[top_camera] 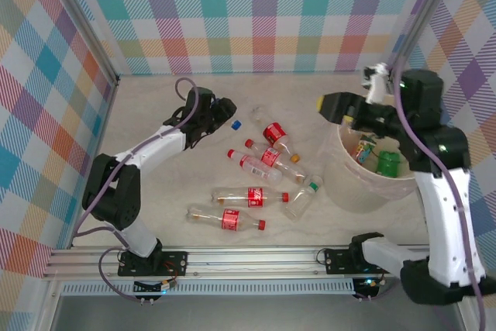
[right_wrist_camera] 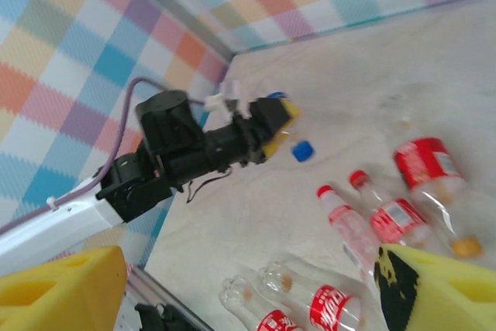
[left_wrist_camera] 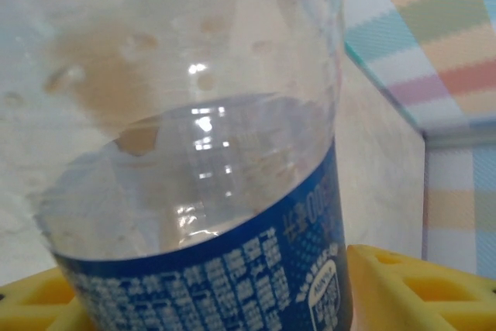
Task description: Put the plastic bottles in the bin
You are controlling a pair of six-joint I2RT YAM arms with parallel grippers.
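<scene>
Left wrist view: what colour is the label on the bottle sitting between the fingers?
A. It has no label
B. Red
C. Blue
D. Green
C: the clear bottle between the yellow fingers carries a blue label with white print around its lower part.
</scene>
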